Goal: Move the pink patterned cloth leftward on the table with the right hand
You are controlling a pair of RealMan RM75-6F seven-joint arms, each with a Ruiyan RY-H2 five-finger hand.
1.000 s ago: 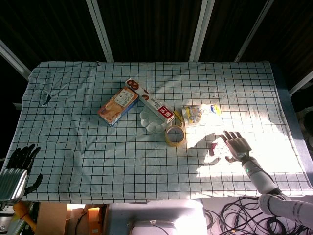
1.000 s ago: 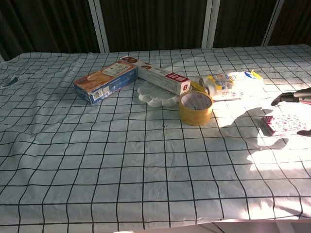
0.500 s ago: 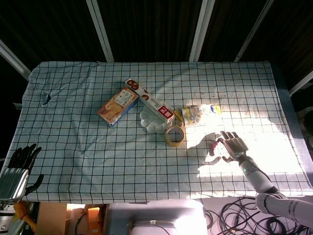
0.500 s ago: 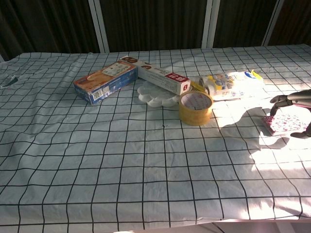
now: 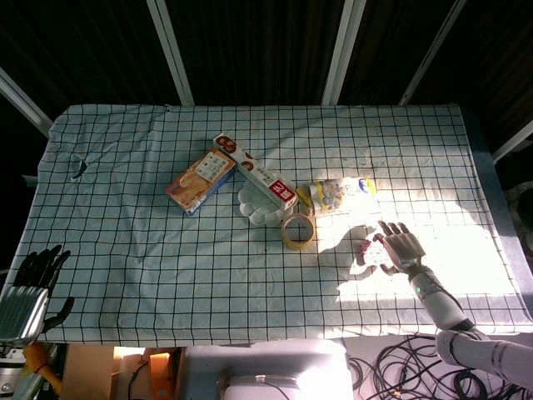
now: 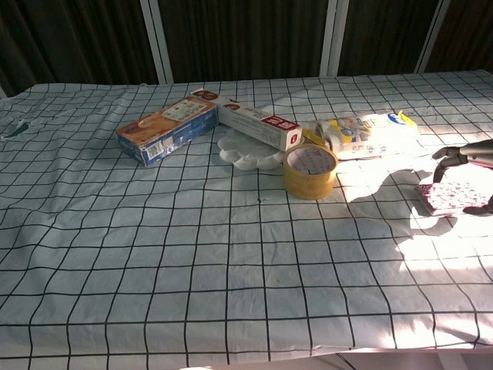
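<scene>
The pink patterned cloth lies folded on the checked tablecloth near the right edge; in the head view its left part shows beside my right hand. My right hand sits at the cloth's right side with fingers spread. In the chest view its fingertips arch just above the cloth's far side and the thumb reaches its near right corner. I cannot tell whether they touch it. My left hand hangs open off the table's front left corner, holding nothing.
Mid-table stand a yellow tape roll, a white palette dish, a long red-and-white box, an orange-and-blue box and a wipes packet. The table's right edge is close to my right hand.
My right hand shifted only slightly at the cloth's right side. The cloth has barely moved. The left hand stayed put.
</scene>
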